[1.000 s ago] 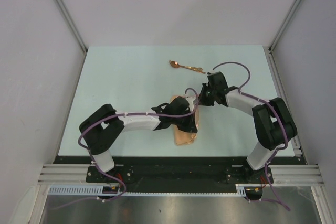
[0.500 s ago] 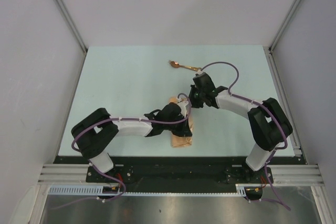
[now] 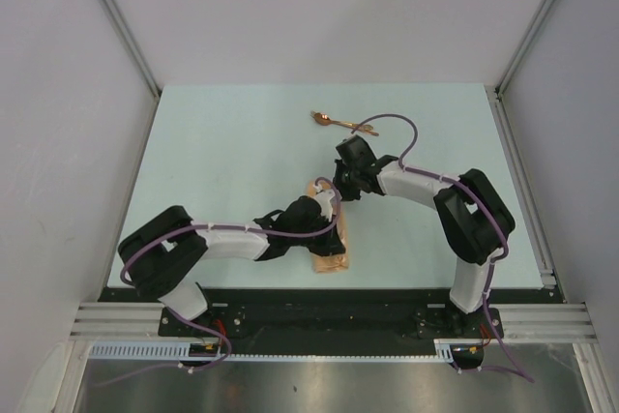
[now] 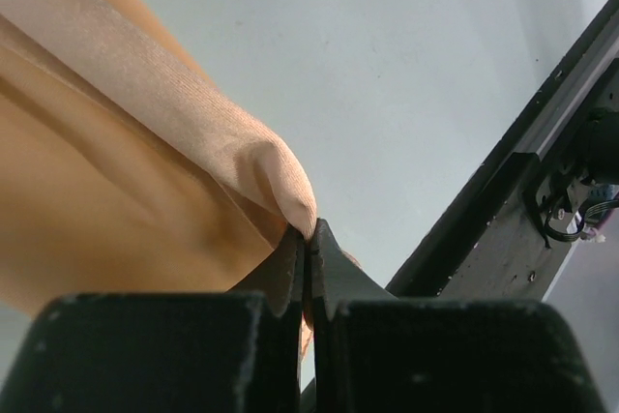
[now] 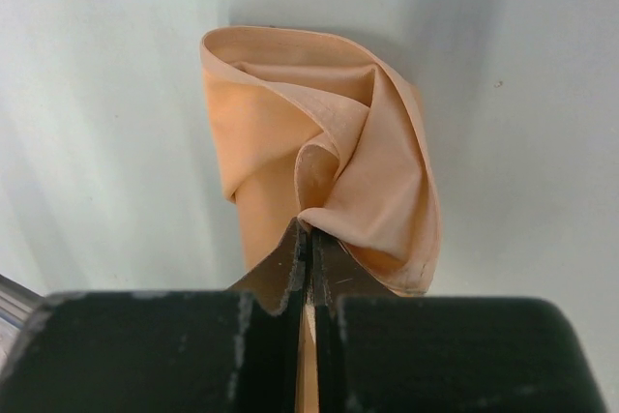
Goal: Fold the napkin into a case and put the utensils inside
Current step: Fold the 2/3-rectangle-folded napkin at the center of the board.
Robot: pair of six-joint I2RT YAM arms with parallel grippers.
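From above, the peach napkin [image 3: 334, 260] lies bunched near the middle of the table's [image 3: 222, 152] near edge. Both arms meet over it. The left gripper [image 3: 331, 225] is on its nearer part and the right gripper [image 3: 330, 189] on its farther end. The copper-gold utensils [image 3: 343, 123] lie together toward the far edge, well apart from the cloth and untouched.

From the left wrist, the left gripper [image 4: 308, 239] has its jaws pressed together on a rounded fold of the napkin [image 4: 116, 171], which drapes away in soft ridges.

From the right wrist, the right gripper [image 5: 309, 239] is likewise clamped on a gathered point of the napkin [image 5: 329, 152], whose layers curl loosely above the pale tabletop.

The cloth looks light and limp: it will likely sag and crumple between the two pinches and hold no crease by itself. Corners or hemmed edges seem the better holds, pulled taut. The thin, shiny cutlery looks rigid and probably slippery, and is best pinched across the handle.
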